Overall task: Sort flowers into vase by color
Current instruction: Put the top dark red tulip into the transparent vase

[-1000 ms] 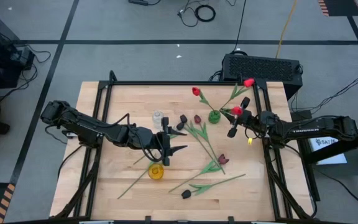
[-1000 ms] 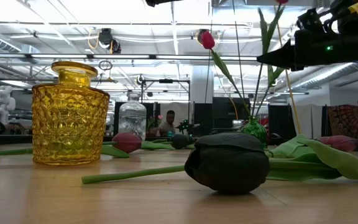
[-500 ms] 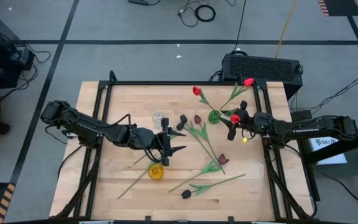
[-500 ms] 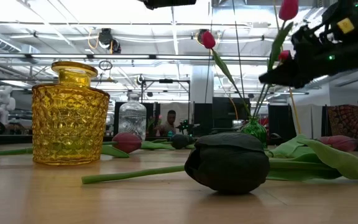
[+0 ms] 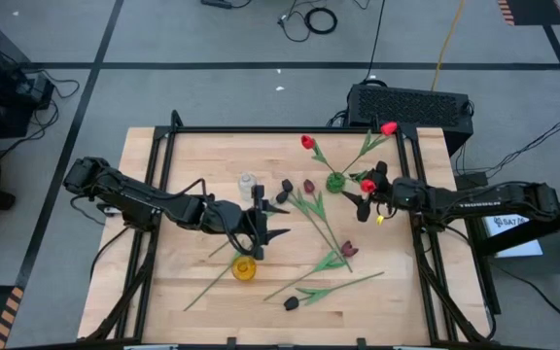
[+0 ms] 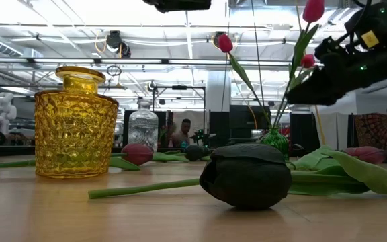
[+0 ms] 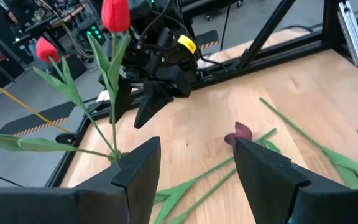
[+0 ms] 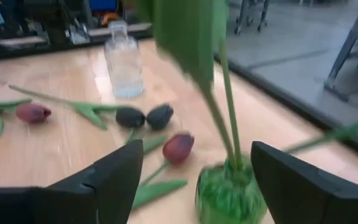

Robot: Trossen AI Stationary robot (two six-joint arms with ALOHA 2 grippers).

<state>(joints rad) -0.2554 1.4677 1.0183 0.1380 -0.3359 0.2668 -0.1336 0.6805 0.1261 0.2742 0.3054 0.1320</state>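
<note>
A green vase (image 5: 334, 182) at the table's back right holds three red flowers (image 5: 306, 143), their heads up on long stems. My right gripper (image 5: 361, 201) hangs just right of it, open, with the stems (image 8: 229, 106) between its spread fingers (image 8: 118, 177) and the vase (image 8: 226, 193) right below. Loose flowers lie mid-table: two near-black heads (image 5: 285, 191), a maroon one (image 5: 309, 185), another maroon one (image 5: 348, 249) and a black one (image 5: 291, 303). My left gripper (image 5: 262, 226) waits open between the clear vase (image 5: 248, 185) and the yellow vase (image 5: 244, 268).
A black metal frame (image 5: 411, 146) borders the wooden table. A black box (image 5: 411, 102) stands behind the back right corner. Green stems and leaves (image 5: 324, 277) stretch across the front middle of the table.
My right gripper has opened and let go of the red flower, whose stem now stands in the green vase. The gripper has moved down. The left arm has not moved.
</note>
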